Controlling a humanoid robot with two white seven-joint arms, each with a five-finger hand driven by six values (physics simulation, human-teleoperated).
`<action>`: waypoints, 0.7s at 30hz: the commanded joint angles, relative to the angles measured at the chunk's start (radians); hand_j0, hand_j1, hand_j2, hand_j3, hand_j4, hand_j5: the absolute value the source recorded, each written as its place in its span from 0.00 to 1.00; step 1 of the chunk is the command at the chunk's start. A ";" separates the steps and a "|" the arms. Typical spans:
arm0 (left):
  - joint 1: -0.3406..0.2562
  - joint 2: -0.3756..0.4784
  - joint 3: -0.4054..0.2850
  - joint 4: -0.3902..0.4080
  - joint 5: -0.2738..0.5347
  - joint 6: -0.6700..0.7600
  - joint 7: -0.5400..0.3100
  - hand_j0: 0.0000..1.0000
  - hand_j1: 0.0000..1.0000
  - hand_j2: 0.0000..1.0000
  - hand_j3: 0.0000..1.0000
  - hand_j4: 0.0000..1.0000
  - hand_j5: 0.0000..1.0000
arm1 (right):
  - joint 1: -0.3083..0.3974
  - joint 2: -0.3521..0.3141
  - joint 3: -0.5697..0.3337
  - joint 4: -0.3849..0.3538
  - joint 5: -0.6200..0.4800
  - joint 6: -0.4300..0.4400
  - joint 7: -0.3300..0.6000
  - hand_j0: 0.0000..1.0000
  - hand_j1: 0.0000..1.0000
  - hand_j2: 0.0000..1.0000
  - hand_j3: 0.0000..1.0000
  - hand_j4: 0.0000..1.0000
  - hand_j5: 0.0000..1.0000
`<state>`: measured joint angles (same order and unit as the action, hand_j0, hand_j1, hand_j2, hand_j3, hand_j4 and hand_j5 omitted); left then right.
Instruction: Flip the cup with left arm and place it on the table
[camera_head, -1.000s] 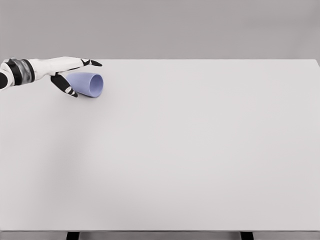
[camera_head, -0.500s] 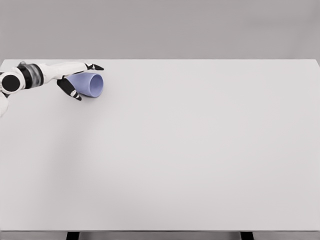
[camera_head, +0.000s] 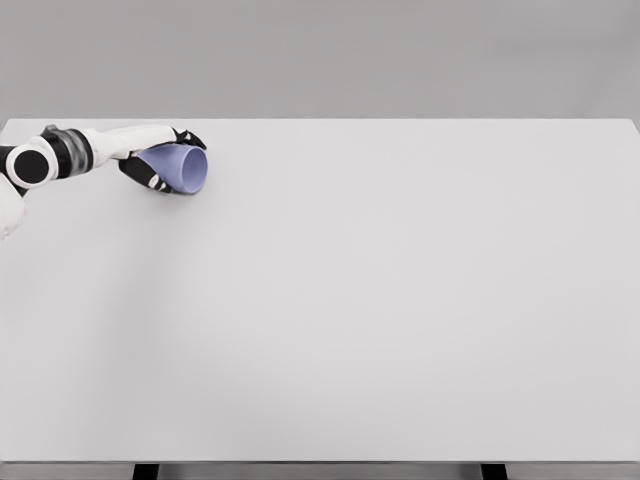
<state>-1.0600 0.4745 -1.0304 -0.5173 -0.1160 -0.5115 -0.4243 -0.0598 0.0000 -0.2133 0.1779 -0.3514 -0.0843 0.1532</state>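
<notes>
A pale blue-violet tapered plastic cup (camera_head: 180, 167) lies on its side near the far left corner of the broad white rectangular table (camera_head: 380, 300), its open mouth turned toward the right edge. The white left hand (camera_head: 152, 155) with black fingertips is closed around the cup's narrower end (thumb beneath and in front, fingers (camera_head: 188, 137) over the top), touching its wall. The forearm enters from the left edge. The right arm is out of view.

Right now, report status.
Left hand closed around cup. Cup on its side, far left of table. Right arm out of view. Nothing in the way.
</notes>
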 joint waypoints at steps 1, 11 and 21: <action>0.000 -0.002 -0.005 -0.001 0.004 0.002 0.001 0.71 0.71 0.71 0.71 0.71 0.71 | 0.000 0.000 0.000 0.000 0.000 0.000 0.000 1.00 1.00 1.00 1.00 1.00 1.00; 0.023 0.041 -0.003 -0.092 0.294 -0.099 0.001 0.63 0.63 0.63 0.63 0.63 0.63 | 0.000 0.000 0.000 0.000 0.000 0.000 0.000 1.00 1.00 1.00 1.00 1.00 1.00; 0.090 0.118 -0.109 -0.293 0.743 -0.099 -0.008 0.50 0.50 0.50 0.50 0.50 0.50 | 0.000 0.000 0.000 0.000 0.000 0.000 0.000 1.00 1.00 1.00 1.00 1.00 1.00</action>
<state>-0.9695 0.5729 -1.1119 -0.7670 0.5244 -0.6125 -0.4321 -0.0598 0.0000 -0.2133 0.1779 -0.3514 -0.0843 0.1532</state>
